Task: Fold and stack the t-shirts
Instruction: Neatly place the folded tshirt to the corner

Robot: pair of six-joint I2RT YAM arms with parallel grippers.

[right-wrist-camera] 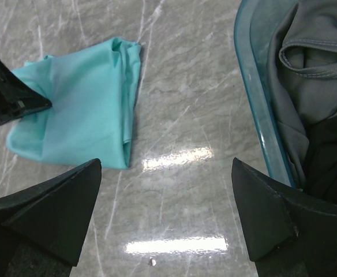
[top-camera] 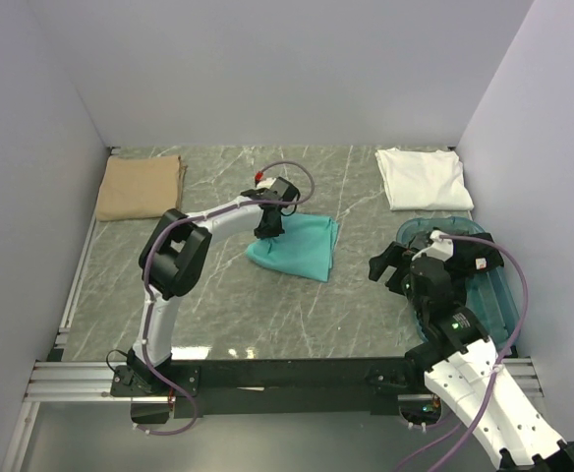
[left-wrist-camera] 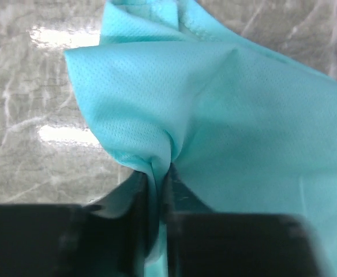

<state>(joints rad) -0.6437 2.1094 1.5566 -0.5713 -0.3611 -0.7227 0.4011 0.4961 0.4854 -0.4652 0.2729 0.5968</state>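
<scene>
Right gripper (right-wrist-camera: 165, 216) wide open, left gripper (left-wrist-camera: 157, 180) pinching teal tee (left-wrist-camera: 232, 115); tan (top-camera: 140, 187) (10 o'clock) and white (top-camera: 422, 177) (1 o'clock) look folded, greys (right-wrist-camera: 313, 75) in tub (right-wrist-camera: 254, 104).

Left hand (left-wrist-camera: 160, 173) pinched closed, right hand (right-wrist-camera: 165, 167) spread.

The bench (right-wrist-camera: 186, 115) has a grey veined stone look, smooth and glossy, mirroring the lamps. The teal t-shirt (left-wrist-camera: 243, 104) is matt cloth with a fine pinhole knit, and the grey t-shirts (right-wrist-camera: 313, 63) are smooth matt cloth inside a glossy see-through plastic tub (right-wrist-camera: 258, 86). The fingers (right-wrist-camera: 266, 213) of the right claw (right-wrist-camera: 167, 179) look like matt black plastic.
</scene>
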